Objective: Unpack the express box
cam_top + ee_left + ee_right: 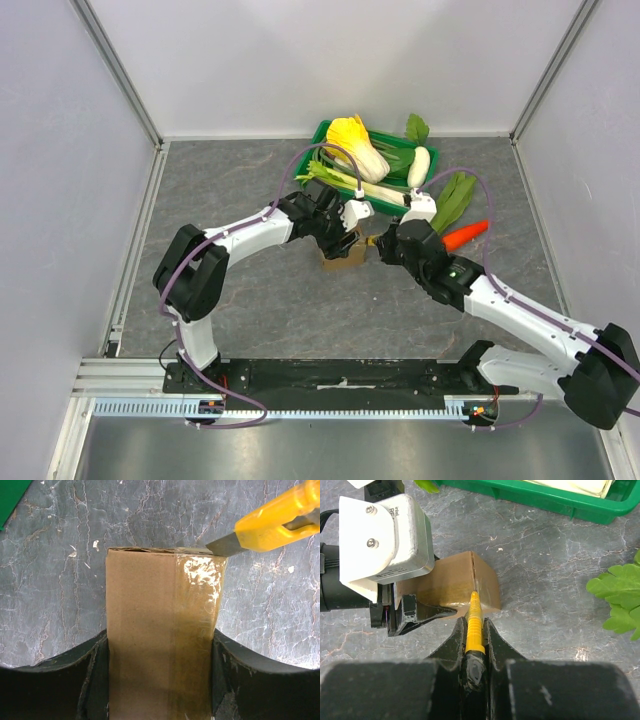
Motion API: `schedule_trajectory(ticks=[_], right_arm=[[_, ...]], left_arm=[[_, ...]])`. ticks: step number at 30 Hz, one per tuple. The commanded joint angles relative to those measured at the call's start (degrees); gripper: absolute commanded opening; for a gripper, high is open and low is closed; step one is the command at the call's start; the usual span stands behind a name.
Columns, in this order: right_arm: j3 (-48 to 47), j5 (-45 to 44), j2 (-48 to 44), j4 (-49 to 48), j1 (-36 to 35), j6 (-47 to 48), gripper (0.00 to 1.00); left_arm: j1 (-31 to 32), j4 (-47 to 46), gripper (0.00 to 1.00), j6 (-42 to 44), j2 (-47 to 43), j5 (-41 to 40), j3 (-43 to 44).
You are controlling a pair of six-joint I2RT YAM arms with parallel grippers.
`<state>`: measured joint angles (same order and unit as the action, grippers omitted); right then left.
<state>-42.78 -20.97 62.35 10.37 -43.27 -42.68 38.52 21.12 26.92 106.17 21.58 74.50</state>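
Closest to the lens on your right wrist, the right jaws are clamped tight on the dark rear end of a yellow utility knife (474, 630), which points straight away between them. The tip of its blade (224, 545) touches the top of the express box (150, 630), at the edge where a strip of clear tape (200, 600) runs over the cardboard.

The box is plain brown and its flap is shut. It sits on the grey marbled bench (250, 320) about midway between the left and right edges, a little nearer the far edge than the near one. The left jaws are closed against two opposite sides of the box, one black finger (65, 680) pressed to each side, holding it from the left. The right wrist view also shows the white and silver camera housing (385, 540) on the left wrist, just above the box.

From above, the left arm (250, 232) reaches in from the near left and the right arm (520, 305) from the near right. The two meet at the box.

Beyond the box, a green crate (330, 135) stands against the middle of the far edge. It holds a yellow-topped cabbage (355, 140), pale green stalks (345, 180) and a white vegetable (418, 165). A leafy green (452, 200) lies on the bench at the crate's right corner. An orange carrot (465, 236) lies just beside it, close to the right wrist.
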Motion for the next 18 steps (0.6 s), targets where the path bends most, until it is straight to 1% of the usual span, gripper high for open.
schedule_trajectory(ticks=[1,4,8,14,15,16,17,18], right_arm=[[-0.98,5.59,-2.58,8.26,-0.86,-1.18,0.00],[-1.42,4.02,-4.07,9.49,-0.86,-1.18,0.00],[-2.13,0.59,-6.18,9.84,-0.86,-1.80,0.00],[-3.53,-1.26,-5.40,10.19,-0.86,-1.36,0.00],[-3.36,-1.26,-5.31,10.20,-0.86,-1.44,0.00],[-3.36,-1.26,-5.04,10.20,-0.86,-1.45,0.00],[-3.27,-1.26,-4.96,10.11,-0.86,-1.45,0.00],[-3.27,-1.44,-4.95,10.19,-0.86,-1.36,0.00]], left_arm=[[-2.22,3.22,0.29,-3.45,4.75,-9.81,-0.93],[-2.22,3.40,0.29,-3.45,4.84,-9.72,-0.76],[-2.22,3.31,0.32,-3.45,4.31,-7.53,-0.85],[-2.22,3.05,0.42,-5.64,0.89,-1.91,0.29],[-2.22,3.13,0.46,-6.00,0.36,-1.11,0.56],[-2.22,3.13,0.53,-6.61,-1.30,1.42,1.52],[-2.22,2.87,0.65,-6.88,-1.93,2.23,1.79],[-2.22,2.87,0.67,-6.96,-3.15,3.63,2.05]])
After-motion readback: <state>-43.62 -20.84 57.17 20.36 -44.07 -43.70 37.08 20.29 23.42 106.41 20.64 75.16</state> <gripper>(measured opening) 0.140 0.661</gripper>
